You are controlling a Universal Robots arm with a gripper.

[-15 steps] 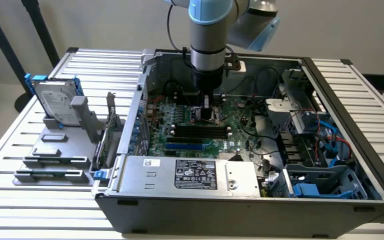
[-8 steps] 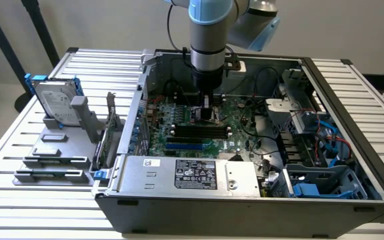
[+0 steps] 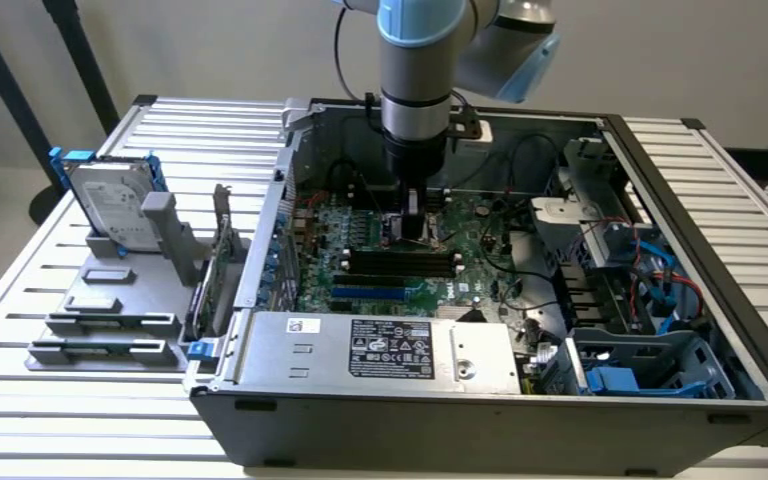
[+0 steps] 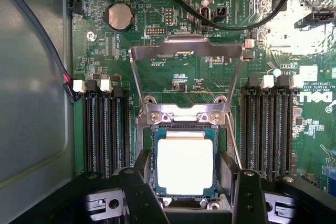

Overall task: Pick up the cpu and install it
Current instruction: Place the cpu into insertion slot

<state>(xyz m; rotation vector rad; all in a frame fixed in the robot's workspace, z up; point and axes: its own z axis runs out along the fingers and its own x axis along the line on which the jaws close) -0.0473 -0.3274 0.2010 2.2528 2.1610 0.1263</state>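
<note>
Cpu: the cpu [image 4: 185, 163] is a small flat square with a pale metal lid on a thin green board.
Handling: I judge it light and stiff, but fragile. The lid looks smooth and slippery, and the underside contacts should take no scraping or tilt.
Where to hold: two opposite side edges, squeezed level and gently, never the flat faces.
Position: it lies flat inside the socket [image 4: 148, 148], square to the rim and apparently seated.
Hand: the hand [image 4: 184, 182] hangs right over the socket with the fingers [image 4: 140, 182] apart, one at each opposite side of the socket. The cpu lies between them and I see no clamp on it.
Retaining frame: the retaining frame [image 4: 186, 50] is hinged at one edge of the socket and stands swung open.
Memory slots: the memory slots [image 4: 105, 129] flank the socket.
</note>
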